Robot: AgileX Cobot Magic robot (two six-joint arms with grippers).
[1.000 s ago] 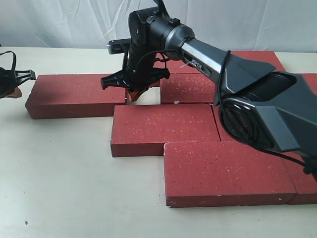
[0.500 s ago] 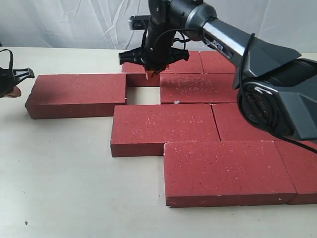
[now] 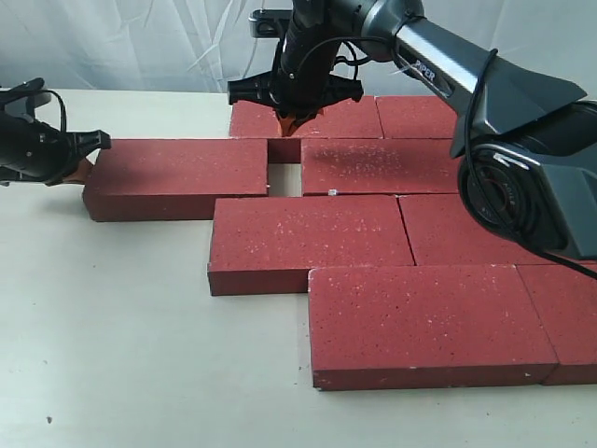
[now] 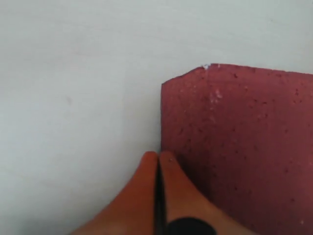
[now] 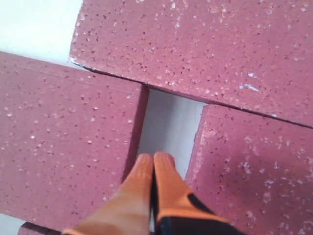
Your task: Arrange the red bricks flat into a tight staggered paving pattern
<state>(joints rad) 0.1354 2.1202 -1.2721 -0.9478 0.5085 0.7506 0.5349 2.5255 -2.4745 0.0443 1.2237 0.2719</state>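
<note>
**Pale table, red paving, one open gap**

Pale table [image 3: 112, 355] stretched in front of a white draped backdrop [image 3: 140, 37]. The red bricks [image 3: 308, 238] lay flat on it in staggered rows, most of them edge to edge. One small gap [image 3: 284, 179] of bare table stood open in the second row from the back.

Just left of that gap lay the end brick [image 3: 177, 173] of the row, and its far end stuck out beyond the row in front. Just right of the gap, the next brick [image 3: 373, 166] sat tight against its neighbours. Behind the gap, a back-row brick [image 3: 350, 121] ran across it.

The right claw [image 3: 300, 119] hung above the gap's back edge. Its orange fingertips [image 5: 144, 171] were pressed together with nothing between them, and they pointed down toward the bare strip. White lettering on the right arm [image 3: 448, 75] read "PIPER".

The left claw [image 3: 82, 163] sat at the end of the end brick farthest from the gap. Its orange tips [image 4: 146, 169] were likewise closed on nothing. They lay right at the brick's end face, pressed against it.
</note>
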